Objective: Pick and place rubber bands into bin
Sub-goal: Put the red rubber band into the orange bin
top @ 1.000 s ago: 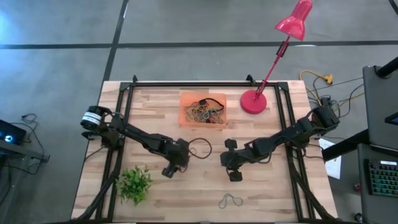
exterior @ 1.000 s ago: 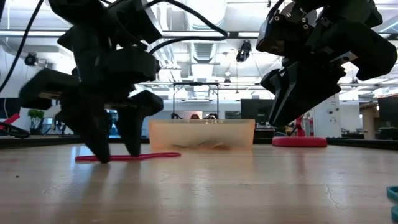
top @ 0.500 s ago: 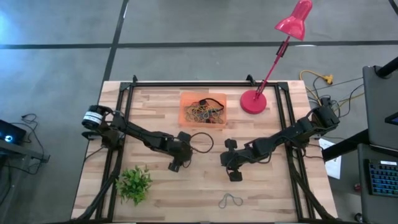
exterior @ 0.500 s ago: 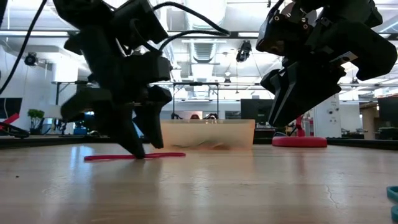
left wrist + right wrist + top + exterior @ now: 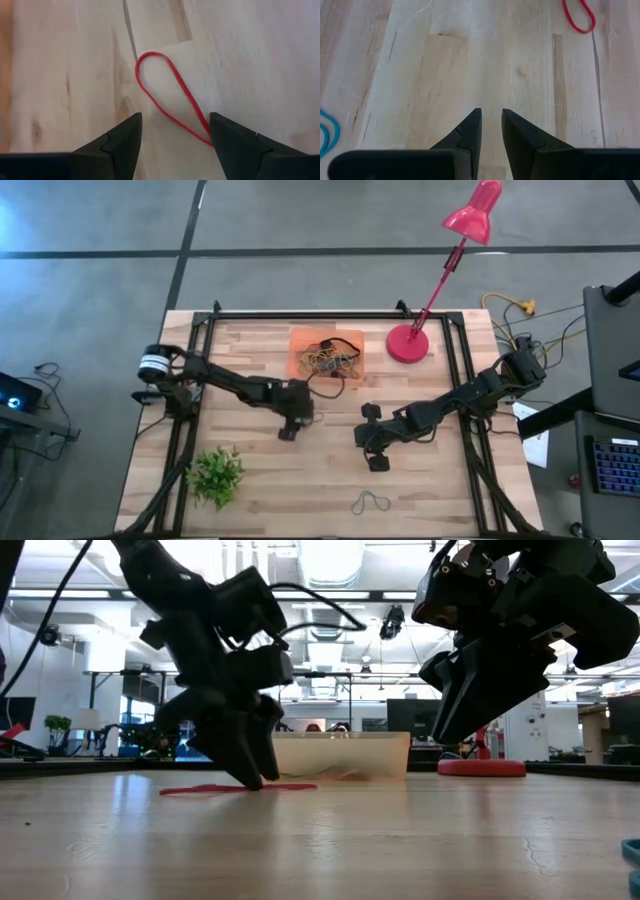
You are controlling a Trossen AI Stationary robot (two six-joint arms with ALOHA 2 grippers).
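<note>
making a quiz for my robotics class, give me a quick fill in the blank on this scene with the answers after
1. The left gripper has its fingers ____ over a red rubber band.
2. The bin is coloured ____.
3. The red lamp stands on the bin's ____ side in the high view.

Answers: open; orange; right

Legible text, labels, brands, numbers, signs: none that I can read on my arms, the table, the lamp, or anything in the room beyond.
</note>
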